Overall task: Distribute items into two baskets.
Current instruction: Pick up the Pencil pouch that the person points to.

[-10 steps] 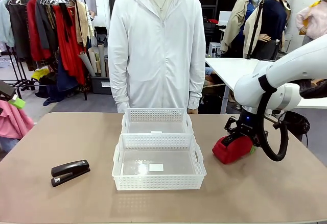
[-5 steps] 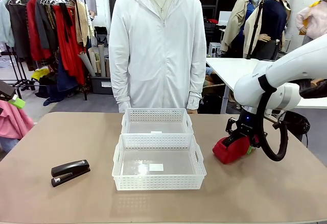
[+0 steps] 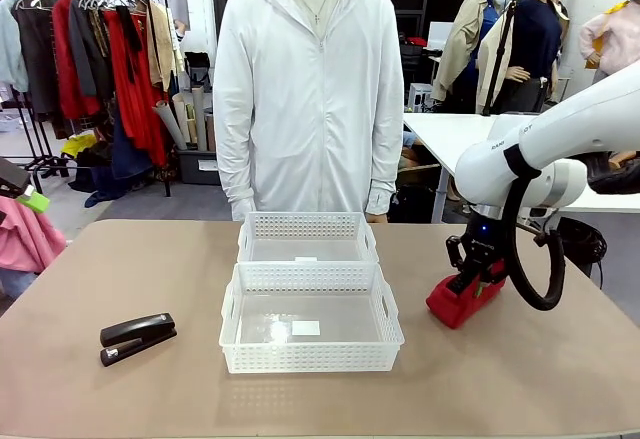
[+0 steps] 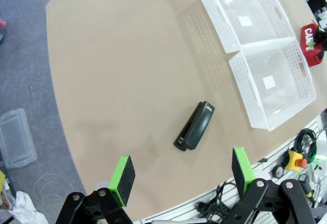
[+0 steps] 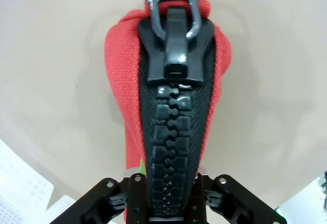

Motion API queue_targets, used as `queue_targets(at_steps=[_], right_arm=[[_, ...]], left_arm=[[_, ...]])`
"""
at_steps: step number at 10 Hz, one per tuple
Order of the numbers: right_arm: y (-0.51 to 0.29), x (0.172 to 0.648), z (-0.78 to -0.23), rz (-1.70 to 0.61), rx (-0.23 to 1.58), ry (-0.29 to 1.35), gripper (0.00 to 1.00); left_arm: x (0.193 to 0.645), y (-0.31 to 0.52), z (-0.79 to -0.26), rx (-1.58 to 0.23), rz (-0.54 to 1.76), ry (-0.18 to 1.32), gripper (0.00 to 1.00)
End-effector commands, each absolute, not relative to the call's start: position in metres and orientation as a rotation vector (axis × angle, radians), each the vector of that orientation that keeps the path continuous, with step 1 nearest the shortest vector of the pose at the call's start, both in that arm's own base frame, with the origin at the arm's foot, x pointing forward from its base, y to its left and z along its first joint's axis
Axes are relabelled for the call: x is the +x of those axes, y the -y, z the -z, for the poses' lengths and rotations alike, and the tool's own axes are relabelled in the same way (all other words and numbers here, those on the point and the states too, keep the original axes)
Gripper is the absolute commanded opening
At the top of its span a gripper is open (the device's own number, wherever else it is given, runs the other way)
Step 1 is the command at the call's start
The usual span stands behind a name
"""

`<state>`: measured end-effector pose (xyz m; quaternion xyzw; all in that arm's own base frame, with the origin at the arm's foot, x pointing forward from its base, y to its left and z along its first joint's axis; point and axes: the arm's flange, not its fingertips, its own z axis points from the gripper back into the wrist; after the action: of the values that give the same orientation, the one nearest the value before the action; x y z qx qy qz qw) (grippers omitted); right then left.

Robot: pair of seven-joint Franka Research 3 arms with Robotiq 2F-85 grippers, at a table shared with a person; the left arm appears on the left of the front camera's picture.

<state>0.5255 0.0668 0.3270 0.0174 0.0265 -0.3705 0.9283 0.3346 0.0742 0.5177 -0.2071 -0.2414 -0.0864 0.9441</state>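
My right gripper [image 3: 480,271] is shut on the red zippered pouch [image 3: 460,302], to the right of the two white baskets. The pouch tilts, with its low end close to the tabletop. In the right wrist view the pouch [image 5: 173,106] runs up from between my fingers, black zipper facing the camera. The near basket [image 3: 310,357] and the far basket [image 3: 305,225] stand end to end at mid-table, both empty. The black stapler [image 3: 137,337] lies at the front left. My left gripper [image 4: 181,175] hangs open high up, to the left of the stapler [image 4: 195,126].
A person in a white jacket [image 3: 308,89] stands at the far edge behind the baskets, arms down. Bare tabletop [image 3: 120,269] spreads between the stapler and the baskets. Cables and a red stop button [image 4: 295,160] lie below the table's near edge.
My right gripper has shifted slightly right with the pouch, which now tilts more steeply. The stapler, baskets and left arm stay put.
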Motion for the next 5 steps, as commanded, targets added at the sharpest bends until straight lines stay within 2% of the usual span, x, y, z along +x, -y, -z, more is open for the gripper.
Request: queue_targets(at_steps=[1, 2, 5], right_arm=[[-0.0719, 0.533, -0.3301, 0.724, -0.032, -0.075, 0.0], [-0.0668, 0.5255, -0.327, 0.759, 0.036, -0.054, 0.0], [-0.0668, 0.5255, -0.327, 0.759, 0.036, -0.054, 0.0]], left_arm=[[0.334, -0.0746, -0.5169, -0.432, 0.176, 0.495, 0.98], [0.334, -0.0746, -0.5169, -0.432, 0.176, 0.495, 0.98], [0.334, -0.0746, -0.5169, -0.432, 0.176, 0.495, 0.98]])
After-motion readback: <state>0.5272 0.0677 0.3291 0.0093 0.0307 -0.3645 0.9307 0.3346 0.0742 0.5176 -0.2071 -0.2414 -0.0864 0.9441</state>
